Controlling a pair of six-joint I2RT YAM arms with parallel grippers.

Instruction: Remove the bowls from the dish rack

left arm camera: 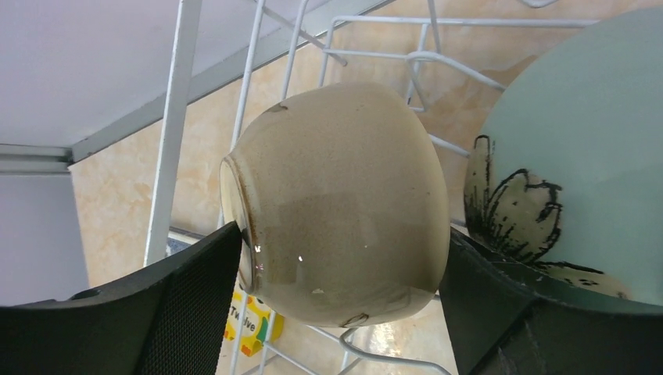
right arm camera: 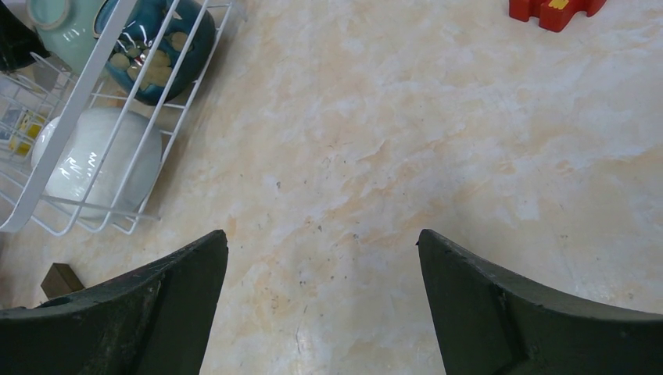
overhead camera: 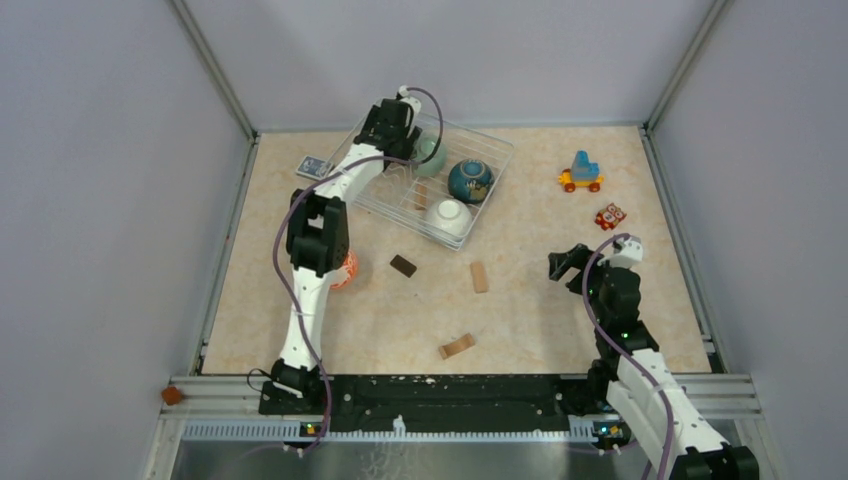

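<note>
Left wrist: beige bowl (left arm camera: 336, 203), inside dish rack (left arm camera: 176, 117), snug within left pincer (left arm camera: 340, 238)

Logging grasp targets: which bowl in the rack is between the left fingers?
The beige bowl, lying on its side, both left fingers touching it; the mint green bowl sits beside it, outside them.

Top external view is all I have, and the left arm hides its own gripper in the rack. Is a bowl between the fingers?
Observer: Yes, the left wrist view shows a beige bowl on its side between the fingers of the left gripper, which seem to touch it.
Operator: What's next to it?
Observer: The mint green bowl, close on its rim side, with a black-outlined flower.
Operator: Right gripper?
Observer: The right gripper is open, only bare table between its fingers.
</note>
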